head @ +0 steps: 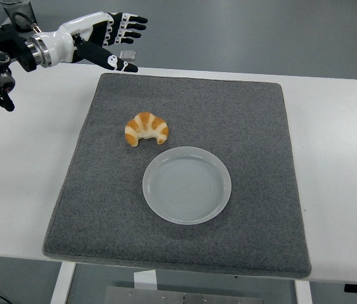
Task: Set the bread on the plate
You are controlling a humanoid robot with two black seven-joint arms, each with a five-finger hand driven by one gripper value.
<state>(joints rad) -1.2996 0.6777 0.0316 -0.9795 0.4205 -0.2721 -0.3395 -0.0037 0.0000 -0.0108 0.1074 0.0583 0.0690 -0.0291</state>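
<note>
White tabletop (19,171) fills most of the head view, with grey floor beyond its far edge. A large dark grey mat (254,158) lies on the table, covering the middle and reaching close to the near edge.

On the mat, left of centre, sits the bread (146,128), a golden croissant with pale stripes, its two tips pointing toward the near side. Just beside it, toward the near right, lies the plate (187,185), round, pale grey and shallow, with nothing on it. The bread's lower right tip comes close to the plate's far rim; a strip of mat shows between them. The bread rests wholly on the mat, not on the plate.

The left hand (105,39) comes in from the upper left corner on a black arm with a white forearm shell. It hangs above the table's far left edge, near the mat's far left corner and well apart from the bread. Its fingers (130,20) are spread wide and stretched toward the right, the thumb lower down and pointing the same way; the hand holds nothing.

A small clear square object (127,56) shows just behind the thumb, at or past the table's far edge; what it is cannot be told.

At the upper left corner, behind the arm, part of a dark round container stands on the floor.
</note>
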